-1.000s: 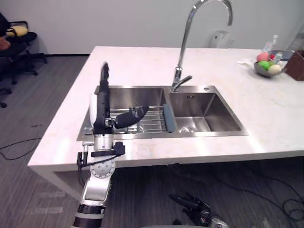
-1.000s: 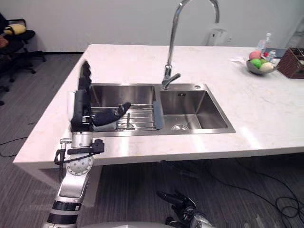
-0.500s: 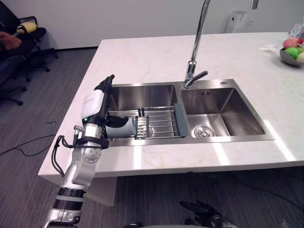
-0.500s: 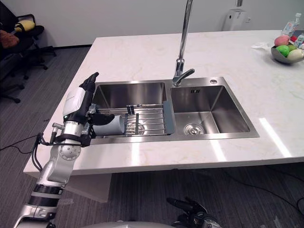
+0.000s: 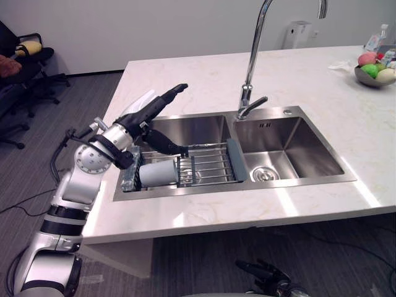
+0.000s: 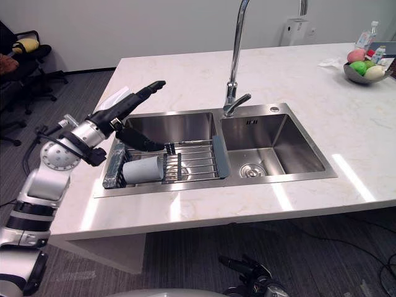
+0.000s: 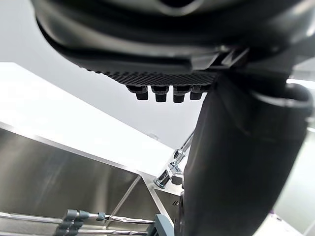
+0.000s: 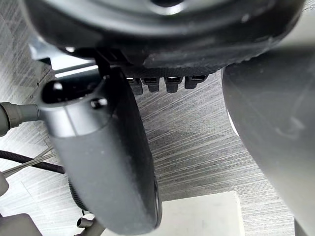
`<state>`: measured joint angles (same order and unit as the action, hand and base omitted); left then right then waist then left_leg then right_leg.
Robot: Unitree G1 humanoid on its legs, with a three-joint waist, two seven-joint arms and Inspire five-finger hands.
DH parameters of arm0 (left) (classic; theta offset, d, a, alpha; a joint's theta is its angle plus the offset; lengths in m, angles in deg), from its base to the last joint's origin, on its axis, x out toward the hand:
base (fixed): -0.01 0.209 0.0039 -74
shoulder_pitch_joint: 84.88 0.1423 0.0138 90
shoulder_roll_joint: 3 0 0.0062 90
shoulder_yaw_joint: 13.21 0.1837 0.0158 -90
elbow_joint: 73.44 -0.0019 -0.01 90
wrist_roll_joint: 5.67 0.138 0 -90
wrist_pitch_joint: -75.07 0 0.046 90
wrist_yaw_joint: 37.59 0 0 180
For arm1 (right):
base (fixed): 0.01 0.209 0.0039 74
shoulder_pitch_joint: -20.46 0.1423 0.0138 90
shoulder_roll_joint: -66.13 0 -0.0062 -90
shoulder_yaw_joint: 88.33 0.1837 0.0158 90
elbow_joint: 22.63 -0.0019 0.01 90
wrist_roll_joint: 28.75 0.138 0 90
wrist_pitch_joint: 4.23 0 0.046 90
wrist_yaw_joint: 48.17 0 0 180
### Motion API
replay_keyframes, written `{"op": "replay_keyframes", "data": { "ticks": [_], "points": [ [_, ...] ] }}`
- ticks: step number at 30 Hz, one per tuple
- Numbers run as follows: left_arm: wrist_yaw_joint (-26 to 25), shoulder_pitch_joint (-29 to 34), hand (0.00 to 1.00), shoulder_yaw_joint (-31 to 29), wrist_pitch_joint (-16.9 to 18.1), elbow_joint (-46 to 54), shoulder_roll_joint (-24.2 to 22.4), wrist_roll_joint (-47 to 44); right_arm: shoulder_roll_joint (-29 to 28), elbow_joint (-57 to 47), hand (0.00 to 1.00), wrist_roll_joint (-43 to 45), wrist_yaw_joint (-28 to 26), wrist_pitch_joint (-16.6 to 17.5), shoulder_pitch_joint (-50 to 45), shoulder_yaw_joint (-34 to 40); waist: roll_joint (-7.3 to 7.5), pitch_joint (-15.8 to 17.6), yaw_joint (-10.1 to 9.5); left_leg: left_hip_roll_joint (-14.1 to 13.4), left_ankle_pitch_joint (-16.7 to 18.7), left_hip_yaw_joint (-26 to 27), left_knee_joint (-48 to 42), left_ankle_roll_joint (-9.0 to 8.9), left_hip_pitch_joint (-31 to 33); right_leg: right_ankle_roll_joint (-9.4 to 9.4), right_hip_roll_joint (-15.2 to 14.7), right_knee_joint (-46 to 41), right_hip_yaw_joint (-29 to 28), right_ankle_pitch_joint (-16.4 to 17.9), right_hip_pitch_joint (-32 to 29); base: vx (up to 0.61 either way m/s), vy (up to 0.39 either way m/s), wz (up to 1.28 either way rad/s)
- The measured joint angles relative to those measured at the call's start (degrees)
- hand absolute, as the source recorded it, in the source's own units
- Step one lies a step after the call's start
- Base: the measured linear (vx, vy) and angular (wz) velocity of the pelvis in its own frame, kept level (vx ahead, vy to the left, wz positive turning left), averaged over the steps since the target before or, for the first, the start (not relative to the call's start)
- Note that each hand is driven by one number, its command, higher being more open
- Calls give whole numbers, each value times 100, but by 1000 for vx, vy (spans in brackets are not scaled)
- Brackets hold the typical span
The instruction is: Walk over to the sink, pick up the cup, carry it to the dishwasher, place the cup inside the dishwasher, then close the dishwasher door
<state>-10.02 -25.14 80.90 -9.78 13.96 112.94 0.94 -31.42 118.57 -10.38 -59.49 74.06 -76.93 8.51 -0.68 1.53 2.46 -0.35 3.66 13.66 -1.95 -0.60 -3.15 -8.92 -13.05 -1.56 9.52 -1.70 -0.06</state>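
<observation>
Cup [image 5: 154,173]: grey, lying on its side on the rack, at the rack's left end in the left basin; open mouth faces right.
Right hand [image 5: 266,288]: nearest and low, in front of the counter and over the carpet [image 8: 197,128]; fingers loose and spread, holding nothing.
Counter [image 5: 204,213]: pale stone; the front strip runs just before the sink.
Rack [image 5: 207,166]: wire, spanning the left basin from side to side, with a grey end piece against the divider.
Left hand [image 5: 145,114]: over the left basin, above the cup and apart from it. Fingers are straight and pressed together, pointing up and to the right. The thumb [image 5: 162,143] is spread downward, its tip by the rack's far rail. The wrist view shows the fingertips [image 7: 160,93] in a row against the wall.
Sink [image 5: 247,189]: steel, two basins; the right basin [image 5: 297,151] has a drain [image 5: 263,176].
Faucet [image 5: 253,55]: tall gooseneck behind the divider, lever pointing right.
Bowl [image 5: 374,71]: fruit in it, far right on the counter.
Chair [image 5: 21,59]: dark, far left by the wall.
</observation>
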Motion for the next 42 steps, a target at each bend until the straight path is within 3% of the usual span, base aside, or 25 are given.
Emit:
{"op": "replay_keyframes", "data": {
  "ticks": [5, 10, 22, 30, 42],
  "points": [
    [603, 0, 100, -53, -386, -103, 105, 37, -39, 89, 100, -177, -133, -52, 9, -12, 101, -92, -6, -7, -9, 22, 15, 25, 66, 45, 74, 331, 27, -257, 45, 33, -1, -11],
    [686, 25, 100, -53, -364, -524, 106, 493, -50, 239, 100, -173, -155, -34, 16, -5, 150, -123, -5, -52, 4, 31, -18, 27, 58, 193, 116, 643, 214, -486, 204, -43, -31, -5],
    [1022, 816, 100, -53, -355, -715, 82, 1109, -27, 406, 100, -174, -222, 10, 69, 0, 167, -135, -16, -71, -233, 39, 372, -26, -103, 193, 204, 678, 322, -496, 191, -43, -23, -1],
    [980, 1006, 100, -102, -322, -714, -101, 1134, -12, 468, 100, -178, -223, -4, 124, -2, 172, -136, 3, -69, -235, 32, 392, -27, -121, 175, 206, 683, 394, -507, 208, -5, -12, 0],
    [427, 1124, 100, -147, -82, -922, -292, 1384, -8, 473, 100, -288, -235, -58, 178, -11, 171, -138, 31, -72, -239, 21, 386, -24, -161, 165, 204, 687, 432, -513, 262, -36, -24, 0]
  ]
}}
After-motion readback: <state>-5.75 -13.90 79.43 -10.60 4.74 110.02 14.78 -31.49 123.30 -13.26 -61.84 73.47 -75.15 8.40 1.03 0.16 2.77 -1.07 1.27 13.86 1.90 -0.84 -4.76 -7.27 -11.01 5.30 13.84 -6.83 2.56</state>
